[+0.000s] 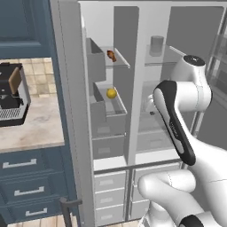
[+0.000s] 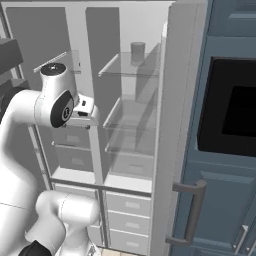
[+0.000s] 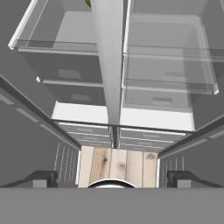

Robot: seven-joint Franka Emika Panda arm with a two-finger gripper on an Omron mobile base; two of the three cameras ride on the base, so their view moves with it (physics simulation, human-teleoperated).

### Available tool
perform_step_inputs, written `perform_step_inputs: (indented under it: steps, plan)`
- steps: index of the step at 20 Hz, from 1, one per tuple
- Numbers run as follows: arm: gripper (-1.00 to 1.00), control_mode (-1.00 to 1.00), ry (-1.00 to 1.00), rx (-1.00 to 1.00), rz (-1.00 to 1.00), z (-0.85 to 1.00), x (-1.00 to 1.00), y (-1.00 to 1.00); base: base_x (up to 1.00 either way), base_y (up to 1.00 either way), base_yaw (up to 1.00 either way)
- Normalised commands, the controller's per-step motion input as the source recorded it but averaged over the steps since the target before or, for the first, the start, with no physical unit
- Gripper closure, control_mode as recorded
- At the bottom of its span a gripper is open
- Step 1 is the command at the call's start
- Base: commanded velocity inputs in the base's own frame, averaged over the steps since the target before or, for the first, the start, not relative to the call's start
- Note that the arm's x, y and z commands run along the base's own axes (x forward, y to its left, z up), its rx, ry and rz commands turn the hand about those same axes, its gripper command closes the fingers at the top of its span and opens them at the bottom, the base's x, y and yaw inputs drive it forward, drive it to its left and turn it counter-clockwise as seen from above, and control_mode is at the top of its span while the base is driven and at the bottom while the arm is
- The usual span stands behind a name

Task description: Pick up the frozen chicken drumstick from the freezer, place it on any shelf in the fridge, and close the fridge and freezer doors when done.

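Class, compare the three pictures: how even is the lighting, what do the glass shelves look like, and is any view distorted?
Left base view: flat, even rendered light; the frozen chicken drumstick and yellow ball stand out sharply on see-through shelves. Right base view: the glass shelves look faint and pale, without strong glare. Hand view: steep perspective splays the shelf edges outward.

Orange-brown drumstick (image 1: 111, 55); yellow ball (image 1: 111, 93); grey cylinder (image 1: 156, 45); grey-white freezer (image 1: 103, 128); blue cabinet fronts (image 1: 29, 177).

The white arm (image 1: 177, 115) hides part of the fridge (image 1: 153, 115) shelves; the yellow ball (image 3: 89, 2) is cut by the hand view's top edge.
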Motion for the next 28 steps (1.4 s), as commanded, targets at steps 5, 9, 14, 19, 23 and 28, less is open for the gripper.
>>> perform_step_inputs:
  steps: [5, 9, 14, 19, 23, 28]
  plan:
    - [-1.00, 1.00, 0.00, 0.00, 0.00, 0.00, 0.00, 0.00, 0.00, 0.27, 0.00]
    - [-1.00, 1.00, 0.00, 0.00, 0.00, 0.00, 0.00, 0.00, 0.00, 0.34, 0.00]
    - [-1.00, 1.00, 0.00, 0.00, 0.00, 0.00, 0.00, 0.00, 0.00, 0.36, 0.00]
    - [-1.00, 1.00, 0.00, 0.00, 0.00, 0.00, 0.00, 0.00, 0.08, 0.33, 0.00]
    - [-1.00, 1.00, 0.00, 0.00, 0.00, 0.00, 0.00, 0.00, 0.28, 0.32, 0.00]
    - [-1.00, 1.00, 0.00, 0.00, 0.00, 0.00, 0.00, 0.00, 0.45, 0.16, 0.00]
